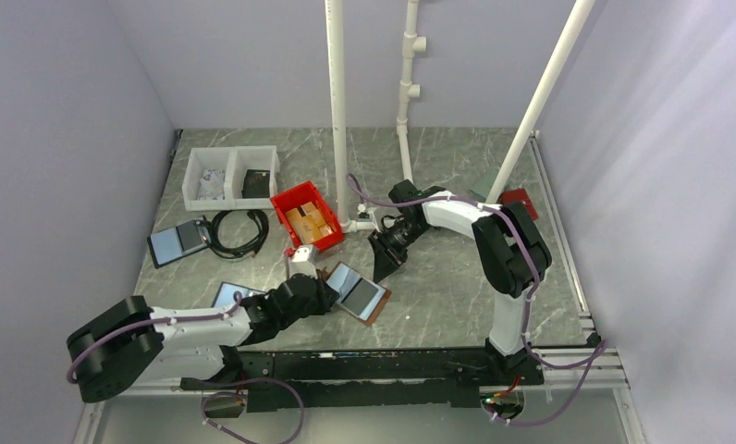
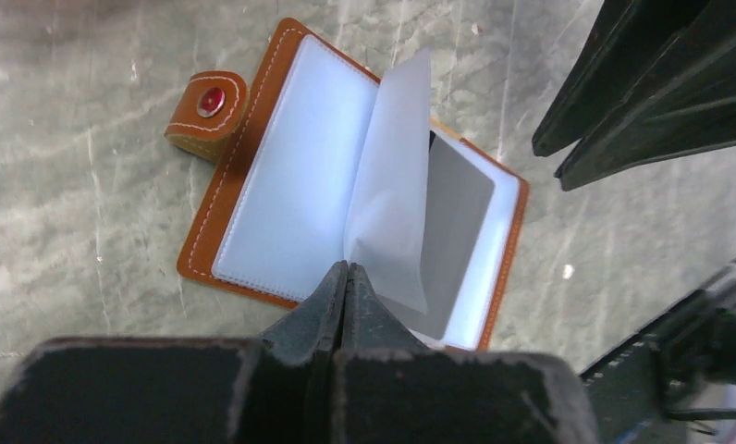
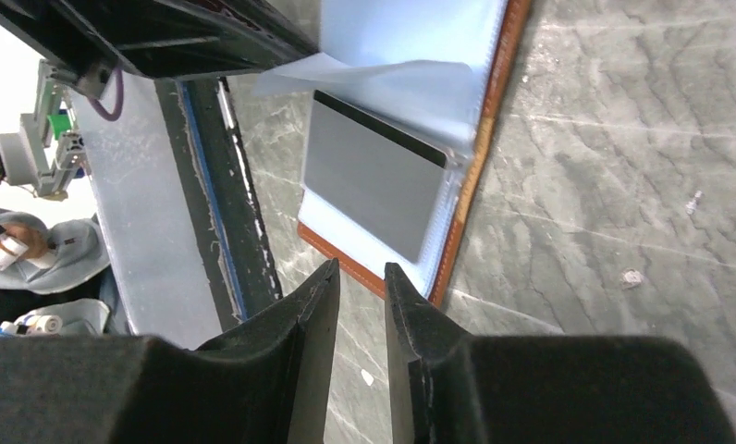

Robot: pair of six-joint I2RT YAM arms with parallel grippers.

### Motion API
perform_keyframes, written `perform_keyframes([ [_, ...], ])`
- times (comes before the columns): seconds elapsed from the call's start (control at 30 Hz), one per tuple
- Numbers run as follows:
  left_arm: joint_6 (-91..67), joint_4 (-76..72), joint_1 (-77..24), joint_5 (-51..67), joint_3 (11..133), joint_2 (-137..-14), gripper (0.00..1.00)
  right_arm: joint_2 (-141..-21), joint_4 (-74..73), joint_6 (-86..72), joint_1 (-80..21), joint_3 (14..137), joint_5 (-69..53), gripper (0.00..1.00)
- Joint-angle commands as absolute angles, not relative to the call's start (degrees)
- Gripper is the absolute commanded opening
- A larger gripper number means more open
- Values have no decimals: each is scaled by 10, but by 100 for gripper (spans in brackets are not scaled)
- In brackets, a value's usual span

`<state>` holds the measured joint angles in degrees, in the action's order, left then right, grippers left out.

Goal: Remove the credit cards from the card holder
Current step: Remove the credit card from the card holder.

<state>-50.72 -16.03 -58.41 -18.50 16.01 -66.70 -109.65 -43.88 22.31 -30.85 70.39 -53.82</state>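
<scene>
The brown card holder lies open on the table, near centre front. In the left wrist view its holder shows a pale blue sleeve on the left, a snap tab, a clear sleeve page standing up at the spine, and a dark grey card under the right sleeve. My left gripper is shut, its tips at the foot of that raised page; I cannot tell if it pinches the page. My right gripper is slightly open and empty, just off the holder's corner, near the grey card.
A red bin with brown items and a white two-compartment tray stand at the back left. A blue-edged folder and a black cable lie on the left, and another folder lies by my left arm. White pipes rise behind.
</scene>
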Motion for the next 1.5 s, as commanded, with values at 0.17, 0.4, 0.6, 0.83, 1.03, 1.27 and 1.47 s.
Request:
perform_keyframes([
  [0.17, -664, -67, -563, -183, 185, -589, 16, -1085, -410, 211, -317, 704, -507, 26],
  [0.4, -776, 195, -563, -273, 239, -529, 35, -1089, -401, 207, -334, 701, -494, 25],
  [0.6, -557, 86, -563, -180, 227, -440, 45, -1095, -388, 194, -349, 701, -488, 25],
  [0.83, -423, 45, -563, -74, 249, -472, 63, -1084, -417, 226, -350, 714, -486, 25],
  [1.03, -387, 18, -554, -53, 270, -572, 66, -1035, -436, 272, -327, 707, -480, 25],
  [1.27, -361, -75, -479, 54, 286, -680, 62, -973, -400, 335, -334, 647, -528, 25],
  [1.47, -385, -132, -442, 117, 275, -753, 35, -887, -335, 421, -339, 567, -506, 27],
])
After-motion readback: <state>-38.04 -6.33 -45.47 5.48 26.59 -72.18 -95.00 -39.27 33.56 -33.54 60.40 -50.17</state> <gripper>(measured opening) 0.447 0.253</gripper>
